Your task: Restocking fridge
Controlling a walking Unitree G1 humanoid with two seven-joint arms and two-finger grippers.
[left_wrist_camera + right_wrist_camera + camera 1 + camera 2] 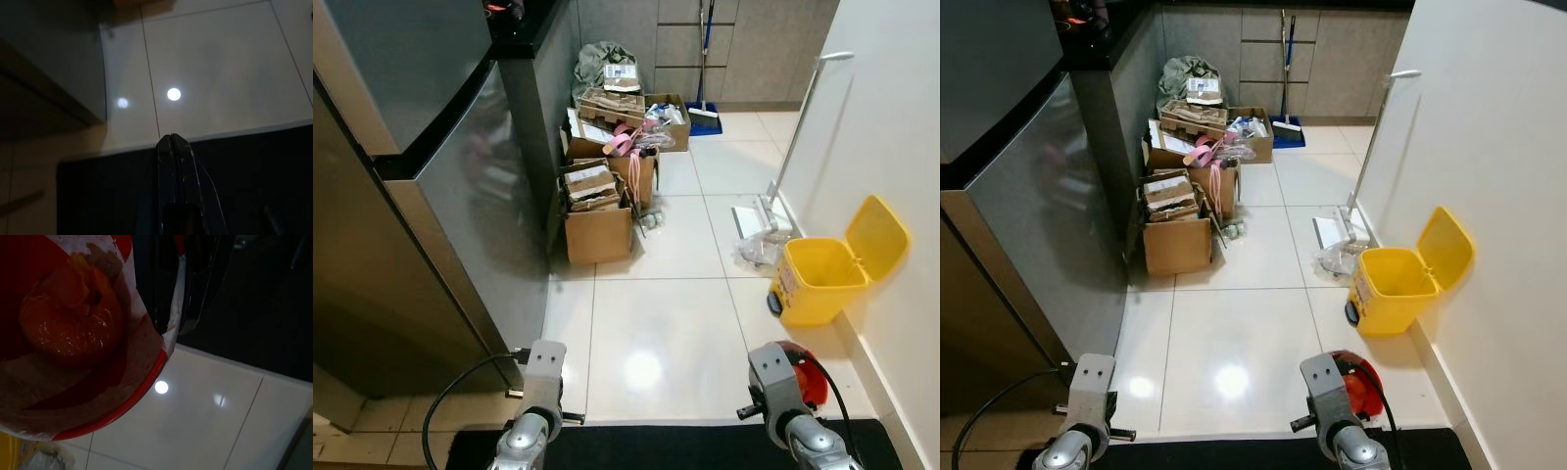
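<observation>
Red bowl in right pincer

2 silver arms low in front, left tool with fingers pressed together.

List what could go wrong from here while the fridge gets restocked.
1. The fridge doors look shut, and the right gripper holds a red bowl of orange food. Opening would probably fall to the left gripper, now shut and hanging low.
2. The bowl is held by its rim and could tip or slip when the arm lifts.
3. Cardboard boxes beside the fridge and the yellow bin narrow the floor for stepping.
</observation>
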